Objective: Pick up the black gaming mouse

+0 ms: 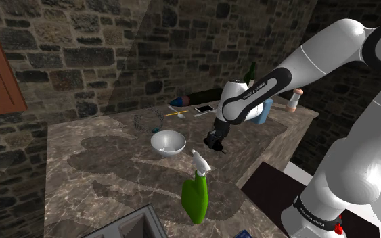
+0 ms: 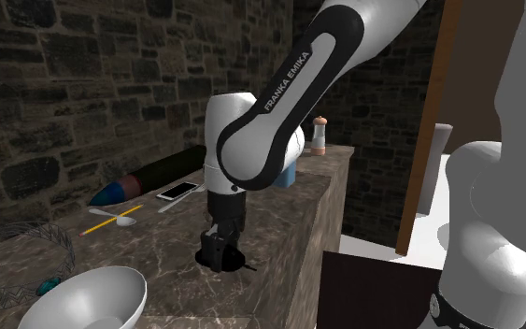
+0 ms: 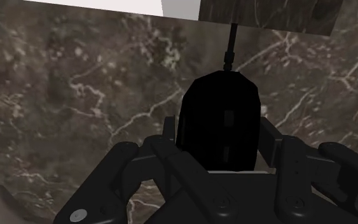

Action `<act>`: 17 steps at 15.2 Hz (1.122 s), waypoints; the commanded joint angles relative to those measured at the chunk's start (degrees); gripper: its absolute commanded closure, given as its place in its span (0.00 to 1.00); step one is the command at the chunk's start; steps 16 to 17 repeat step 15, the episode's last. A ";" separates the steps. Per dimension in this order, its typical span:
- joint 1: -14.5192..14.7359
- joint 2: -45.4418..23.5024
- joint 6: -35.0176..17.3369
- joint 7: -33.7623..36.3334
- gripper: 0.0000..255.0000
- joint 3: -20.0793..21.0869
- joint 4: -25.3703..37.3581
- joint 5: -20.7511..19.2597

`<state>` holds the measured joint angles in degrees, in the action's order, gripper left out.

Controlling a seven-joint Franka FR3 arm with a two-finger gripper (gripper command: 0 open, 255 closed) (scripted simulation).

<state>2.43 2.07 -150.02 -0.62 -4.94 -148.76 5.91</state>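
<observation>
As the gripper (image 2: pixel 221 256) clasps the black mouse (image 3: pixel 220 121), the counter (image 3: pixel 95 28) ends close by.

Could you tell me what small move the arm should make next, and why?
Probably squeeze the gripper shut before lifting: it sits low around the black mouse, which lies on the marble countertop, and contact isn't discernible.

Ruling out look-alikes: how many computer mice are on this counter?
1: the black mouse sits on the marble counter at the gripper, near the counter's edge. Others might hide behind the arm.
</observation>
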 commanded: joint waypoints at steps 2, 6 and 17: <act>-0.11 1.99 2.34 0.58 1.00 -0.02 0.37 -0.70; -0.29 4.82 5.87 1.32 1.00 0.02 1.10 -1.55; -0.57 9.28 12.16 2.32 1.00 0.17 2.96 -2.62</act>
